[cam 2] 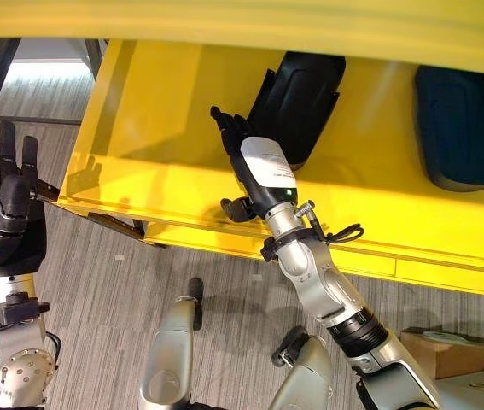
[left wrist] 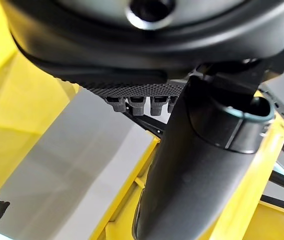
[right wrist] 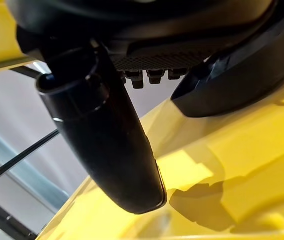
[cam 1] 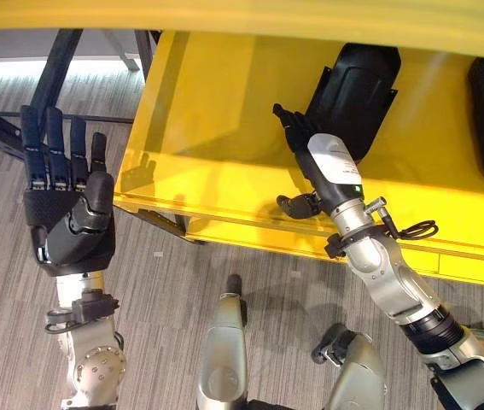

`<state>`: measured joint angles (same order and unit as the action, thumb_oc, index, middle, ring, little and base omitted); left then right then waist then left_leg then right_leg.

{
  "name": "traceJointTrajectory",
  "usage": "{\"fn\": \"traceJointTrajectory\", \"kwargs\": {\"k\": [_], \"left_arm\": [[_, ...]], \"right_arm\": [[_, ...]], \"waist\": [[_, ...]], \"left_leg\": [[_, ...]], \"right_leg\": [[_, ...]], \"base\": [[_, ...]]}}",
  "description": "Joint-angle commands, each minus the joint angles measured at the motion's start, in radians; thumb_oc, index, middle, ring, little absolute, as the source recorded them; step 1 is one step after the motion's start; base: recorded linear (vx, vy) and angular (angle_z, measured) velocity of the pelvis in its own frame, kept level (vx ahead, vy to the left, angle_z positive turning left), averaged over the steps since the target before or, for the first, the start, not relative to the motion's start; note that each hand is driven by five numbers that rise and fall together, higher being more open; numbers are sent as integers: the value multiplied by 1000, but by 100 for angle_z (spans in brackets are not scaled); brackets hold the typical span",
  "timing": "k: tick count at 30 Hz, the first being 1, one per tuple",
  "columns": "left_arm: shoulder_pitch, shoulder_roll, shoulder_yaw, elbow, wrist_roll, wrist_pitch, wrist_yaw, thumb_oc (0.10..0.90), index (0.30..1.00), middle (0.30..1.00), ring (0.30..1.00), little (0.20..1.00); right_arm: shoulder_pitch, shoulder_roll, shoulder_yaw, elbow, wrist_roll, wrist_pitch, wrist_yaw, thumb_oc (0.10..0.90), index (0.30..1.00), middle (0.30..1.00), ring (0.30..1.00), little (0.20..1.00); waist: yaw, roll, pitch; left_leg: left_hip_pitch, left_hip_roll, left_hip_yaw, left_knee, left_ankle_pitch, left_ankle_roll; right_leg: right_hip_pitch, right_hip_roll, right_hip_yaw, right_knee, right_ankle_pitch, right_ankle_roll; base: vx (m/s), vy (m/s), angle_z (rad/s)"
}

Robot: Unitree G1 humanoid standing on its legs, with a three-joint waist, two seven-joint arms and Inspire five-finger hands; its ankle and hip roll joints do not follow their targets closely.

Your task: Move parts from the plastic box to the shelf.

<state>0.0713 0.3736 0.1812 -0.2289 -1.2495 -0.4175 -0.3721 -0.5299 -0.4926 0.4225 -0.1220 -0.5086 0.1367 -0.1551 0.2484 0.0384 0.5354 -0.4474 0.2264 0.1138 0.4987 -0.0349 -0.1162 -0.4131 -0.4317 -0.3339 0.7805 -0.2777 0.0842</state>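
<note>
Parts are lying on the yellow shelf point(cam 1: 224, 111): one black part point(cam 1: 352, 94) sitting toward the middle, a second black part point(cam 2: 463, 128) resting well apart at the far right. At the left, off the shelf's edge and over the grey carpeted floor point(cam 1: 165, 290), the left hand point(cam 1: 71, 205) is hovering with its fingers point(cam 1: 49, 137) straight and spread wide, holding nothing. To the right, the right hand point(cam 2: 254, 166) is reaching over the shelf's near edge, its fingers point(cam 2: 229, 128) extending relaxed beside the middle part's left side; whether they are touching it is unclear. A cardboard box point(cam 2: 446, 350) is sitting on the floor at the near right.
</note>
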Motion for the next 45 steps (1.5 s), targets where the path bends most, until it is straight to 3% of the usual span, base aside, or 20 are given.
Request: {"fn": "traceJointTrajectory", "kwargs": {"k": [1, 4, 6, 17, 22, 26, 32, 40, 45], "left_arm": [[-7, 7, 56, -168, -7, -42, -92, 900, 1000, 1000, 1000, 1000], [2, 1, 57, -170, -15, -31, -101, 900, 1000, 1000, 1000, 1000], [7, -1, 55, -170, -22, -34, -102, 900, 1000, 1000, 1000, 1000], [18, -6, 65, -153, -61, -8, -158, 900, 1000, 1000, 1000, 1000], [23, -2, 77, -151, -75, 10, -172, 900, 1000, 1000, 1000, 1000], [21, -5, 79, -145, -71, 15, -187, 900, 1000, 1000, 1000, 1000], [-65, 19, 12, -167, 17, 10, -55, 900, 1000, 1000, 1000, 1000], [-322, 10, -179, -114, 266, -33, 257, 900, 1000, 1000, 1000, 1000], [-406, -4, -234, -75, 337, -40, 342, 900, 1000, 1000, 1000, 1000]], "right_arm": [[-108, 48, -79, -147, 12, -157, -119, 900, 1000, 1000, 1000, 1000], [-86, 49, -101, -181, 32, -238, -165, 900, 1000, 1000, 1000, 1000], [-65, 53, -120, -218, 53, -252, -145, 900, 1000, 1000, 1000, 1000], [-69, 51, -98, -177, 109, -137, -17, 900, 1000, 1000, 1000, 1000], [-75, 48, -75, -136, 77, -87, 20, 900, 1000, 1000, 1000, 1000], [-75, 40, -52, -120, 89, -80, 43, 900, 1000, 1000, 1000, 1000], [-144, 26, 13, -106, 77, -14, -1, 900, 1000, 1000, 1000, 1000], [-277, 78, 120, -93, 116, 114, 42, 900, 1000, 1000, 1000, 1000], [-310, 109, 164, -19, 168, 122, 56, 900, 1000, 1000, 1000, 1000]], "waist": [[4, 30, -51], [-2, 29, -53], [-8, 31, -53], [-1, 27, -50], [3, 23, -53], [4, 23, -50], [3, 16, -53], [-43, -10, -63], [-58, -14, -58]], "left_leg": [[76, 22, 20, -7, -78, 28], [77, 23, 23, -3, -82, 29], [79, 25, 26, 2, -86, 29], [79, 22, 27, 10, -95, 29], [76, 24, 23, 11, -96, 28], [72, 25, 22, 10, -94, 27], [66, 16, 8, 22, -101, 30], [50, 30, 9, 34, -97, 22], [54, 36, 16, 40, -99, 20]], "right_leg": [[59, -12, 39, -74, 55, 30], [59, -12, 44, -74, 56, 32], [54, -13, 50, -71, 57, 34], [52, -13, 55, -72, 56, 34], [49, -12, 50, -75, 57, 33], [45, -11, 46, -75, 57, 33], [26, -10, 63, -54, 54, 29], [3, 6, 89, -40, 59, 28], [0, 9, 99, -39, 61, 27]], "base": [[23, 25, -4], [25, 19, -6], [18, 26, -5], [-2, 0, -1], [0, -31, 0], [-4, -19, 0], [11, -25, 1], [3, -4, 0], [8, 3, -7]]}}
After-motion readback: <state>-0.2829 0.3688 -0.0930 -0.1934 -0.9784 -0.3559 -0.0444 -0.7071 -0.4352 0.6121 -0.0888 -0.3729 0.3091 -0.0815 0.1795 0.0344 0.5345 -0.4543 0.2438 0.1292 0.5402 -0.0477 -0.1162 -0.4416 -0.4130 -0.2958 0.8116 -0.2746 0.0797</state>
